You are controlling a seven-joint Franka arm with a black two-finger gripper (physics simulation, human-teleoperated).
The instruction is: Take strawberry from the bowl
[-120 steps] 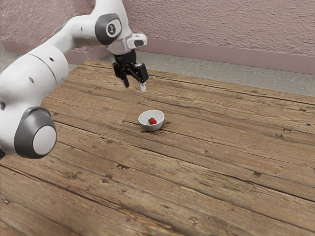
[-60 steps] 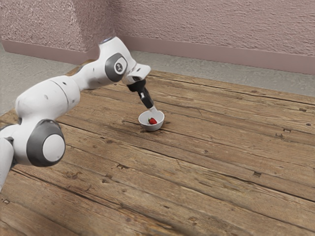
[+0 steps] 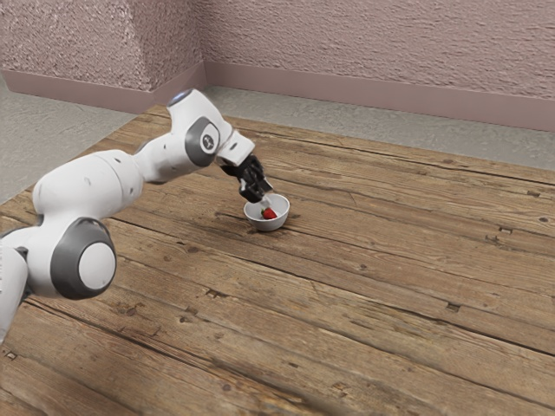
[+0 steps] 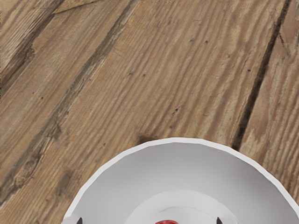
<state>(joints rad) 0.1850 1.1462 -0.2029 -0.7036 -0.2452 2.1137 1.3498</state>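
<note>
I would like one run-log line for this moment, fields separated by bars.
pincer: open, at bowl | strawberry: inside bowl, not gripped | bowl: upright on table | removal: not yet done

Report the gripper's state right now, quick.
Gripper: open, its fingers spread wide and nothing held; it is down at the bowl, and the strawberry lies inside the bowl.
</note>
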